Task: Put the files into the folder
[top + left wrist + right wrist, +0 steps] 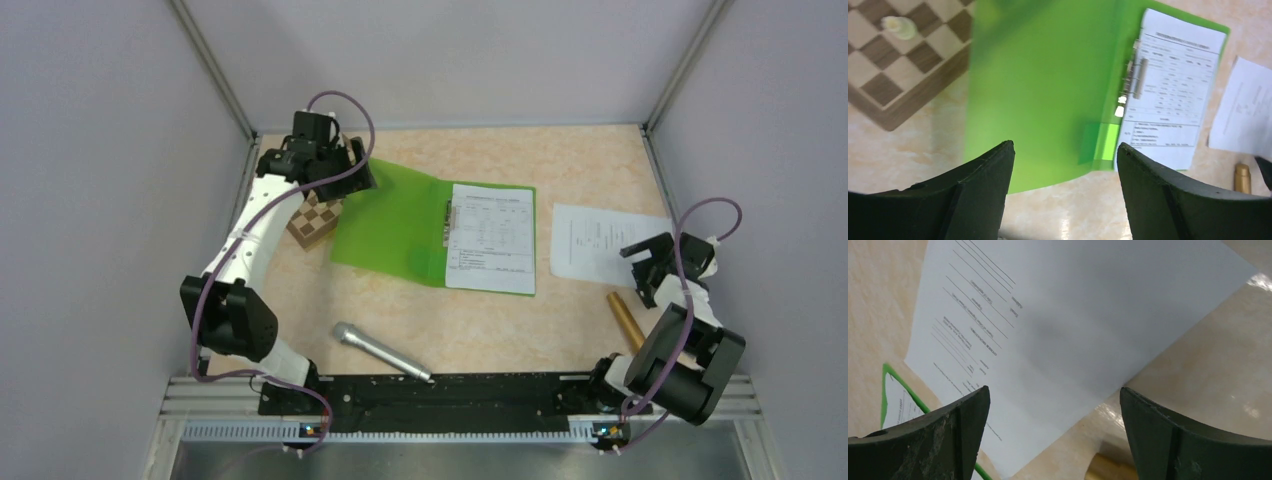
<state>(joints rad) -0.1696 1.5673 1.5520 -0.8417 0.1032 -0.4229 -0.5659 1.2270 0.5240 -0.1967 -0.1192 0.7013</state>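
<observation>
The left gripper (352, 172) hides the open folder's (395, 232) far left corner, jaws spread on nothing; one of the files (490, 238) lies on its right half; a second sheet (598, 243) lies loose beside it, its edge under the right gripper (645, 265), jaws likewise apart; print unreadable; beige marbled table (560, 170), grey walls (450, 55).

folder (395, 225): green, open flat | clipped sheet (490, 238) on right cover | loose sheet (595, 242) beside it
</observation>
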